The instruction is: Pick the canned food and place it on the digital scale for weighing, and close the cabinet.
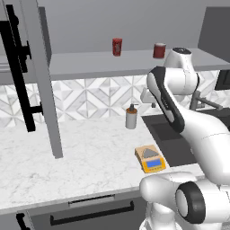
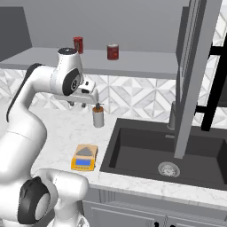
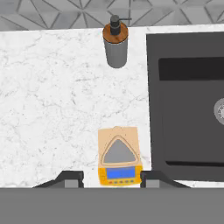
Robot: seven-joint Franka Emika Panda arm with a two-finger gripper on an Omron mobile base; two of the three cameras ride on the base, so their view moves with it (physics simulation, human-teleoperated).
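The gripper [image 3: 111, 177] is hovering empty, fingers spread wide, over the small yellow-orange digital scale [image 3: 118, 156]. The squat dark red-brown canned food [image 2: 112, 52] is waiting on the open grey cabinet's shelf [image 2: 133, 64], so the pick seems not yet begun; reaching up to it looks next.

I see a white marble counter [image 1: 67, 157] carrying the digital scale [image 1: 150, 158] near its front edge, just beside the dark sink [image 2: 168, 150], and a grey soap dispenser [image 1: 131, 117] by the backsplash. The open cabinet's grey shelf [image 1: 90, 63] holds the canned food [image 1: 159, 50] and a slimmer red can [image 1: 117, 46], well apart.
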